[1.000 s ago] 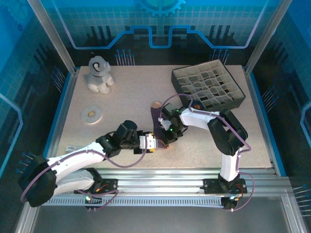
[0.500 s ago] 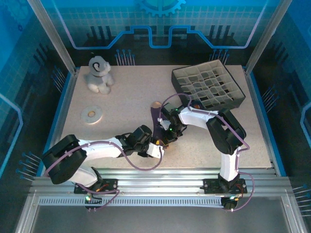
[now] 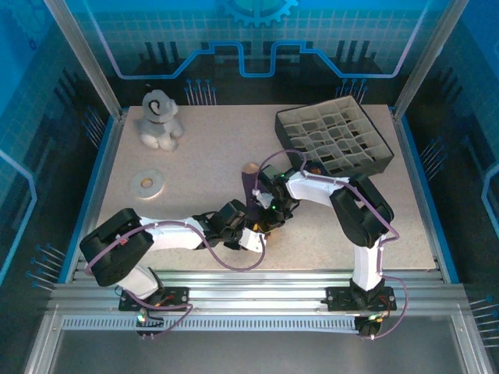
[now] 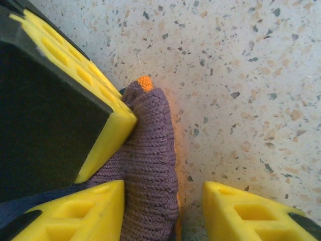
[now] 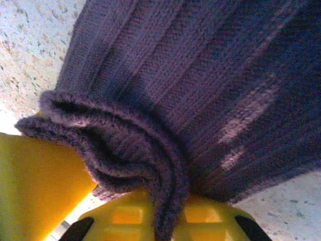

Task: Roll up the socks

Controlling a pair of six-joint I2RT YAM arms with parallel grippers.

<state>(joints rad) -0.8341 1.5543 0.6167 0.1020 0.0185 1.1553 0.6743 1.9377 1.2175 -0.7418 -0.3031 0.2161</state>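
Socks [image 3: 251, 195] sit mid-tabletop [image 3: 203, 148], slightly toward the near edge, lying as one purple strip with the tan toe pointing at the far edge. Near end is bunched into a fold with a bit of orange showing. Both tools meet at that end.

Right gripper [image 3: 267, 213] is pinched down on the folded knit: the wrist view has the doubled edge wedged between its yellow fingers [image 5: 40, 191].

Left gripper [image 3: 259, 231] is narrow but not clamped. It straddles the sock roll [image 4: 150, 160], with one finger [image 4: 80, 211] touching the knit and the other clear of it.

Grey plush toy [image 3: 159, 121] is at the far-left corner, the dark divider tray [image 3: 334, 140] at the far-right corner, and a white ring [image 3: 146, 184] near the left edge – all well apart from the socks.
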